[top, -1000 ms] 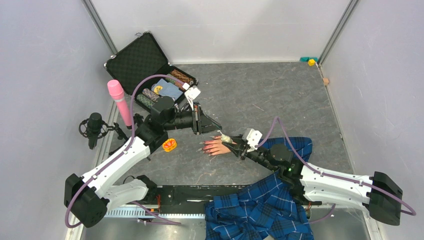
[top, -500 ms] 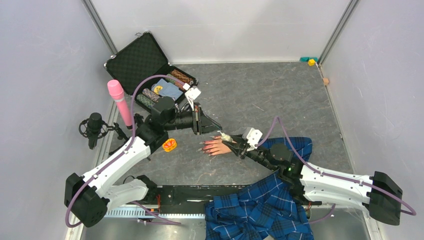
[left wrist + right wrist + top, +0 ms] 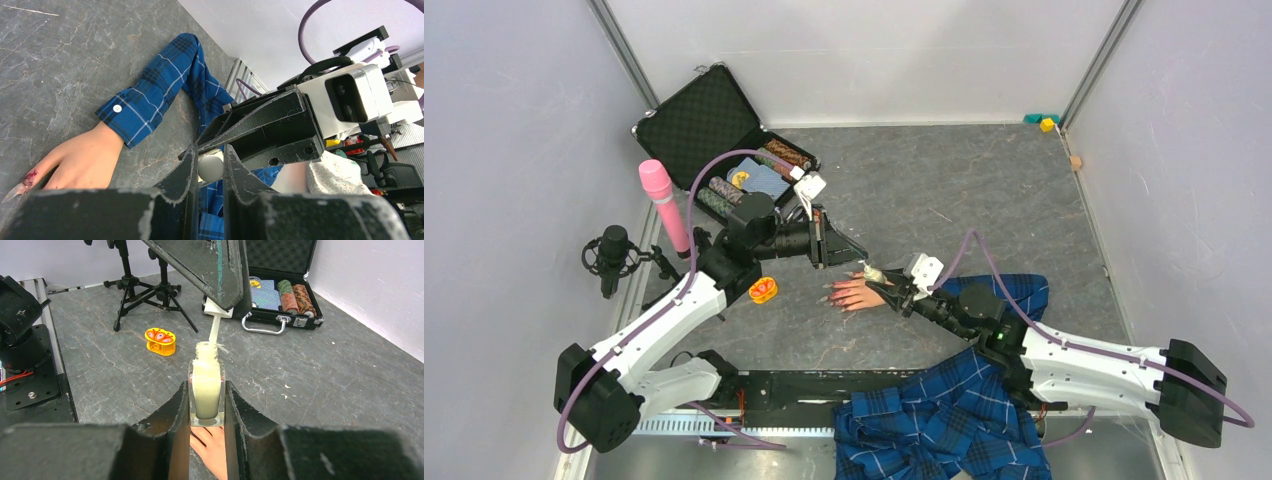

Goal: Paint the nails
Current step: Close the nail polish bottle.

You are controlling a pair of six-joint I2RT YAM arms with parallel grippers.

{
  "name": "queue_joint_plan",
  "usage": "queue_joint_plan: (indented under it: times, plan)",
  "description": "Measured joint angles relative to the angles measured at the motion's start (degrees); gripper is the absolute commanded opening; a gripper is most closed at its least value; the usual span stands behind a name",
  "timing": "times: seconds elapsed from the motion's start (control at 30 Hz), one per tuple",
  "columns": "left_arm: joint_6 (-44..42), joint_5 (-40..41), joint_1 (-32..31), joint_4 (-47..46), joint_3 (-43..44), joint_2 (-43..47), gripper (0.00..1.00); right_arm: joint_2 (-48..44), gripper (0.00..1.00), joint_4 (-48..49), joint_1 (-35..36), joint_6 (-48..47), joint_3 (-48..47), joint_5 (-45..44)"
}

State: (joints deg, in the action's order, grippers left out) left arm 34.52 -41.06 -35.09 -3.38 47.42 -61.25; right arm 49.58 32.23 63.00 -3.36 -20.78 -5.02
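The flesh-coloured mannequin hand (image 3: pixel 856 292) lies palm down on the grey table, its blue plaid sleeve (image 3: pixel 150 95) running off to the right. Its nails (image 3: pixel 829 298) point left; one long nail (image 3: pixel 17 189) shows with a reddish smear just behind it. My right gripper (image 3: pixel 207 386) is shut on a small clear bottle (image 3: pixel 206 375) of pale liquid, held well above the hand. My left gripper (image 3: pixel 209 156) is shut on the bottle's white cap (image 3: pixel 211 168). The brush (image 3: pixel 215 327) below the cap reaches into the bottle's neck.
An open black case (image 3: pixel 724 140) with chips and cards stands at the back left. A pink microphone (image 3: pixel 662 205), a black microphone on a tripod (image 3: pixel 614 255) and a small orange object (image 3: pixel 763 289) sit to the left. The plaid shirt (image 3: pixel 954 410) is bunched at the near edge.
My right gripper has edged slightly left with the bottle. The left arm has stayed put.
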Motion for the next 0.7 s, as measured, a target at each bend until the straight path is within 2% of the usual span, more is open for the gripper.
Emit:
queue_joint_plan:
  times: [0.7]
  plan:
    - [0.0, 0.0, 0.0, -0.2, 0.0, -0.1, 0.02, 1.1, 0.0, -0.7, 0.0, 0.5, -1.6, -2.2]
